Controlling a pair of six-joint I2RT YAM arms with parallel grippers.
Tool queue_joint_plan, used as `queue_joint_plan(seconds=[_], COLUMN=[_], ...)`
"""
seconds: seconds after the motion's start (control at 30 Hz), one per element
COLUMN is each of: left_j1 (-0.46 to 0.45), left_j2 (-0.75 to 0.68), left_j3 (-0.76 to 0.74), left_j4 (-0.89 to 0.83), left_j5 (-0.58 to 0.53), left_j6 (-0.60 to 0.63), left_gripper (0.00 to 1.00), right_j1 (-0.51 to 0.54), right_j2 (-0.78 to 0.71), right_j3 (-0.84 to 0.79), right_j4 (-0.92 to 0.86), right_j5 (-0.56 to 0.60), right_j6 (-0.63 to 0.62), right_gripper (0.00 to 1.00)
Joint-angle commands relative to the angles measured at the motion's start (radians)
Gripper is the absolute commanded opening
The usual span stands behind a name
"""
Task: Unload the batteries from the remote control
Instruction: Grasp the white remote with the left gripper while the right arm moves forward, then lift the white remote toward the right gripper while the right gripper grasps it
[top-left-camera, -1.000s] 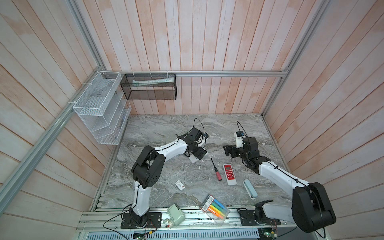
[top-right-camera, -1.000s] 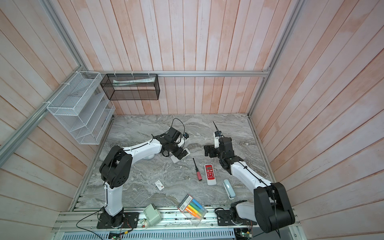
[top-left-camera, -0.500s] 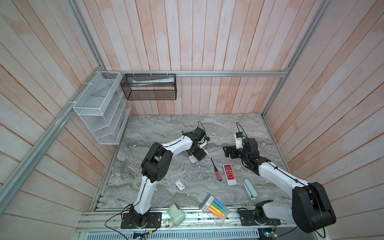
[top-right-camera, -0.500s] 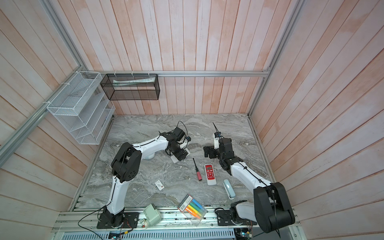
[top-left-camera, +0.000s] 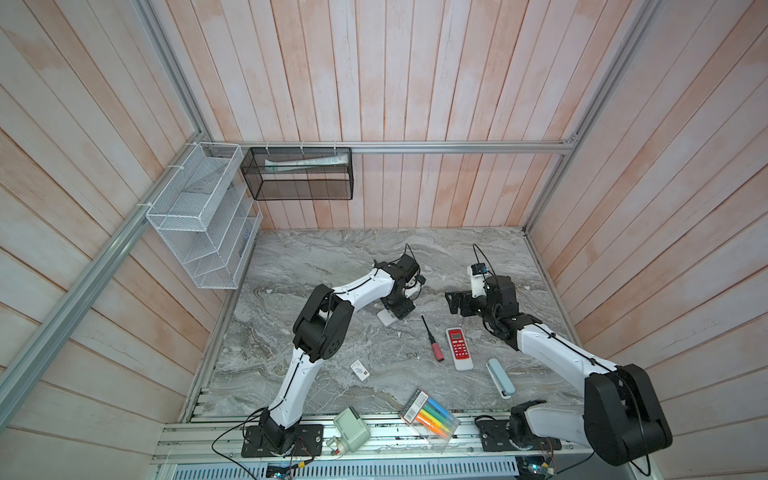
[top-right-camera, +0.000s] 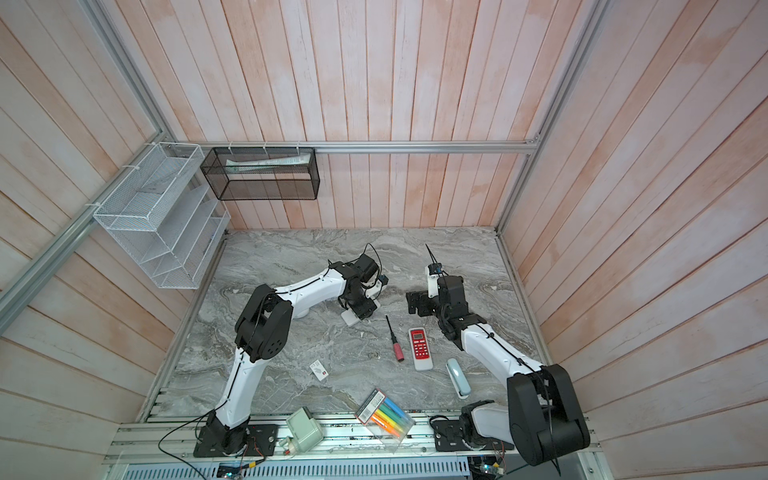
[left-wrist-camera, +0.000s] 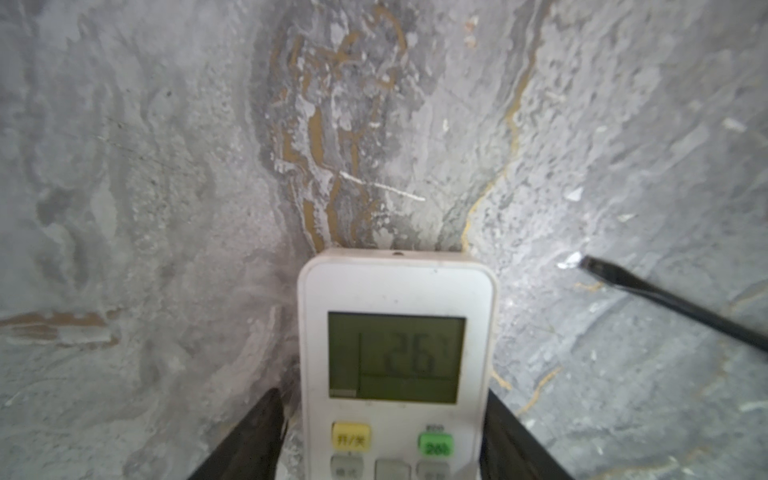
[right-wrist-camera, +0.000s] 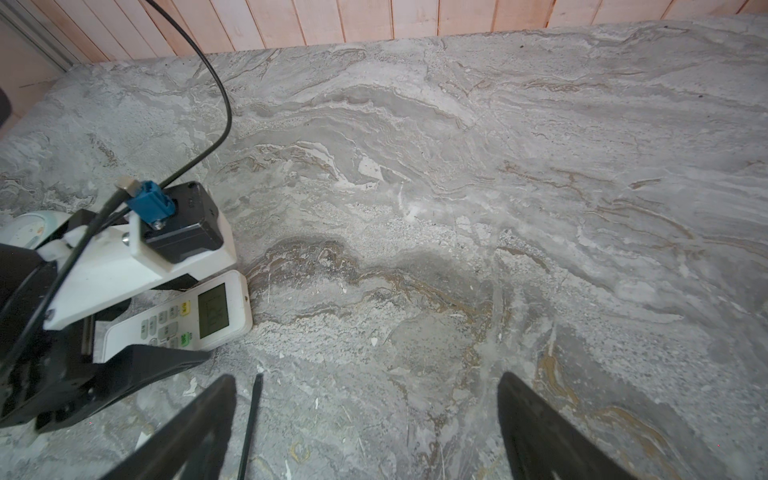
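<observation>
A white remote control (left-wrist-camera: 395, 291) with a lit green screen lies face up on the marble table (top-left-camera: 316, 266). My left gripper (left-wrist-camera: 383, 394) stands astride its button end, open. One finger touches the remote's side and a thin gap shows at the other. In both top views only a white corner of this remote control (top-left-camera: 386, 319) (top-right-camera: 350, 319) shows under the left gripper (top-left-camera: 399, 309). My right gripper (top-left-camera: 451, 303) (right-wrist-camera: 368, 378) hovers wide open over bare table to its right. The batteries are hidden.
A red-handled screwdriver (top-left-camera: 432, 343) lies between the grippers, its tip (right-wrist-camera: 253, 415) by the left fingers. Nearer the front are a red-and-white remote (top-left-camera: 459, 348), a pale blue case (top-left-camera: 500, 378), a marker pack (top-left-camera: 430, 419), a small card (top-left-camera: 360, 370). Wire baskets (top-left-camera: 199, 216) hang on the walls.
The left arm's elbow has swung forward and up. Its gripper has settled over the white remote and its jaws have narrowed around it. The right arm has not moved.
</observation>
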Motion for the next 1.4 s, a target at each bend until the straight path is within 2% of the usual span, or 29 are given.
queue_joint_plan(seconds=[0.0,0.17,0.33,0.57,0.67,0.8,0.93,1.23,1.37], left_j1=[-0.003,-0.003,-0.002,0.015,0.034,0.058,0.063,0.063,0.063], left_j2=[0.032,0.023,-0.026,-0.135,-0.206,-0.319,-0.444,-0.664,-0.708], left_j3=[0.023,0.018,-0.036,-0.154,-0.218,-0.323,-0.453,-0.737,-0.804], left_j4=[-0.058,-0.049,0.054,0.221,0.308,0.46,0.645,1.039,1.121], left_j5=[-0.001,-0.005,-0.022,0.036,0.074,0.137,0.193,0.183,0.172], left_j6=[0.006,0.002,-0.037,-0.144,-0.219,-0.332,-0.449,-0.74,-0.812], left_gripper=[0.66,0.59,0.52,0.52,0.52,0.52,0.52,0.52,0.52], right_j1=[0.003,0.003,0.002,0.002,0.002,0.003,0.033,0.174,0.195], right_j2=[-0.018,-0.023,-0.036,-0.041,-0.04,-0.013,-0.006,0.004,0.021], right_j3=[-0.01,-0.011,-0.035,-0.049,-0.063,-0.06,-0.099,-0.07,-0.039], right_j4=[0.006,0.012,0.051,0.094,0.132,0.175,0.312,0.439,0.476], right_j5=[-0.008,-0.008,-0.017,-0.073,-0.114,-0.245,-0.32,-0.312,-0.337], right_j6=[0.015,0.021,0.039,0.079,0.11,0.139,0.204,0.234,0.274], right_gripper=[0.98,0.98,0.98,0.98,0.98,0.98,0.94,0.85,0.79])
